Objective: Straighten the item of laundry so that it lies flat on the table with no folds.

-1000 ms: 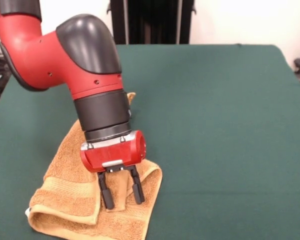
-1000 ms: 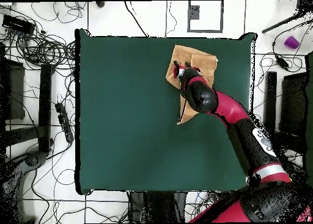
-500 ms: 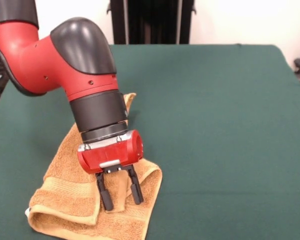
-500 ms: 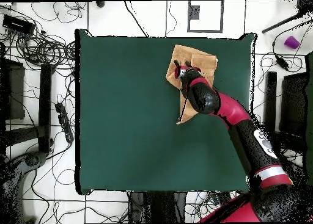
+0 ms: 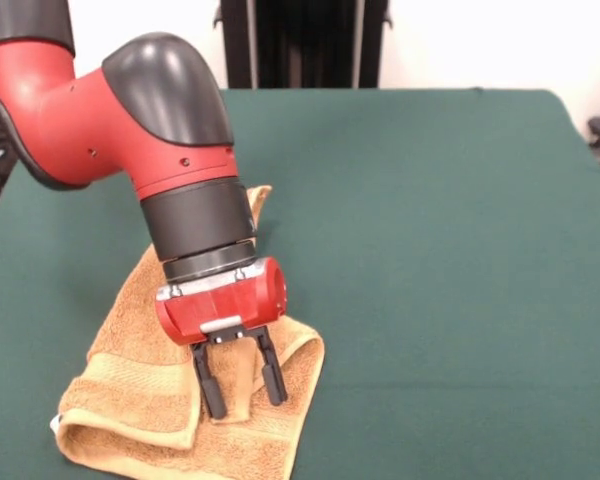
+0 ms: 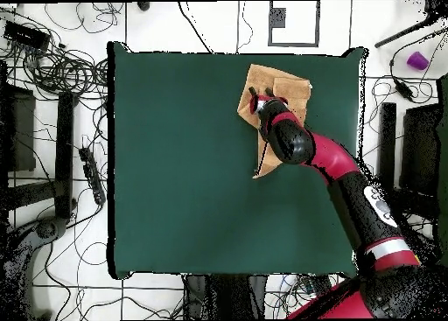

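**Towel folded, fingers poised over top layer**

Item: towel (image 5: 150,400). Golden-orange terry, lying at the near left of the surface (image 5: 440,250) in the front view; in the overhead view it sits by the far edge, right of centre. Condition: crumpled, with at least one layer doubled over along the near edge, a banded flap turned up at the left, and a narrow tail running off towards the far side under the arm. White tag (image 5: 54,424) shows at the near-left corner.

Item: gripper (image 5: 240,385). I have it tilted down over the towel's right part. Fingers (image 5: 211,388) parted almost all the way, tips at or just above the cloth, holding nothing that I can see.

Step in hand, by my reading: lining up a pinch on the upper layer. Unfolding not yet begun.

Next move calls for: closing on the top layer only, then drawing it outward over bare surface to open the fold.
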### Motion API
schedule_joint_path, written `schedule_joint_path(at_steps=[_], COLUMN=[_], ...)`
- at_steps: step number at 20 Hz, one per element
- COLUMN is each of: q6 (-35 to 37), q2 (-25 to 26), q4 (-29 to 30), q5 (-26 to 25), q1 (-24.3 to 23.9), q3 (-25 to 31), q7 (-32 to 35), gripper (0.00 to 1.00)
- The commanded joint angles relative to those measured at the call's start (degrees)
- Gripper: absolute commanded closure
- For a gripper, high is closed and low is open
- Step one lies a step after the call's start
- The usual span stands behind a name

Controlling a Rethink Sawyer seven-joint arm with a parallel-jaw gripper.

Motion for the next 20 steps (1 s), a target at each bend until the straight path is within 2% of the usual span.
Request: schedule_joint_path(at_steps=[1, 6, 20], q6=[2.6, 1.4, 0.5], q2=[-1.0, -0.8, -0.5], q4=[3.7, 4.4, 5.0], q5=[-1.6, -0.3, 0.1], q1=[1.7, 1.2, 0.9], q3=[-5.6, -5.4, -5.1], q7=[4.9, 7.0, 7.7], gripper=[0.0, 0.0, 0.0])
